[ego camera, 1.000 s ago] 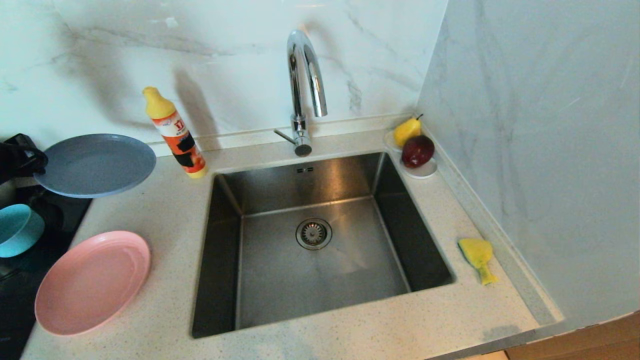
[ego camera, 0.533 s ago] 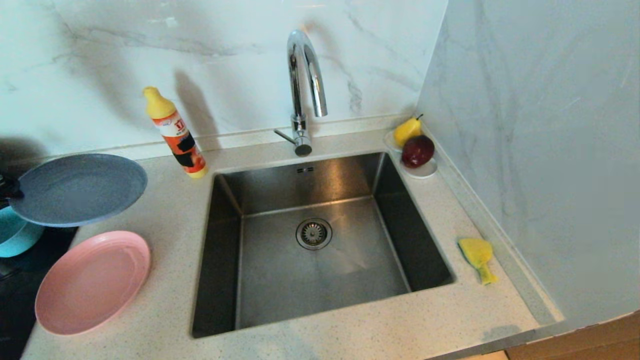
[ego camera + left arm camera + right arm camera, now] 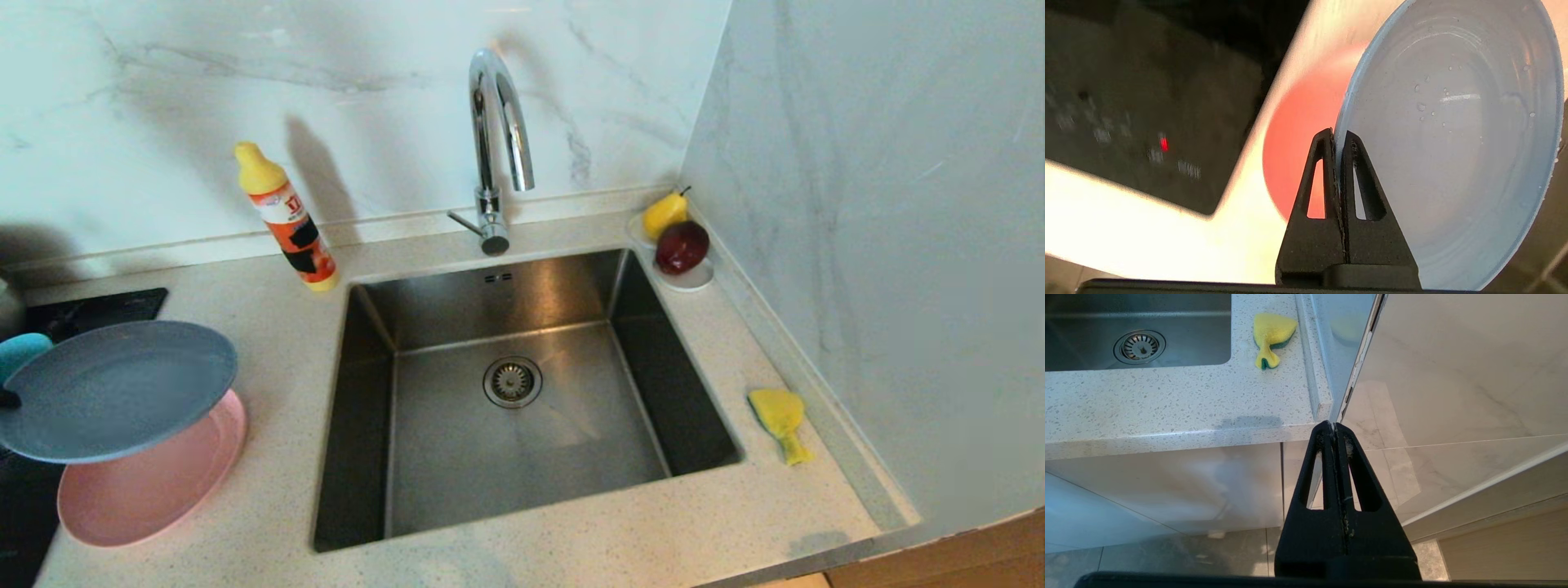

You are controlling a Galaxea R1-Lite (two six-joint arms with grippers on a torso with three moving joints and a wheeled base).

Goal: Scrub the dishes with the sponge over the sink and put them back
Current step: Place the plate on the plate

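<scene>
Left gripper (image 3: 1337, 136) holds the light-blue plate (image 3: 114, 388) above the pink plate (image 3: 155, 490).
Its fingers (image 3: 1327, 163) pinch the wet plate's rim; the right gripper (image 3: 1336, 426), closed and empty, hangs past the speckled tabletop's front edge. Farther off, the yellow sponge (image 3: 780, 418) lies right of the steel sink (image 3: 522, 400), before marble walls.

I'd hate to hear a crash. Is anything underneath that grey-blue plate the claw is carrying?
Yes. The round pink plastic plate lies on the counter directly below the round light-blue plate, which the left claw grips by its rim. Whether they touch, I cannot tell.
</scene>
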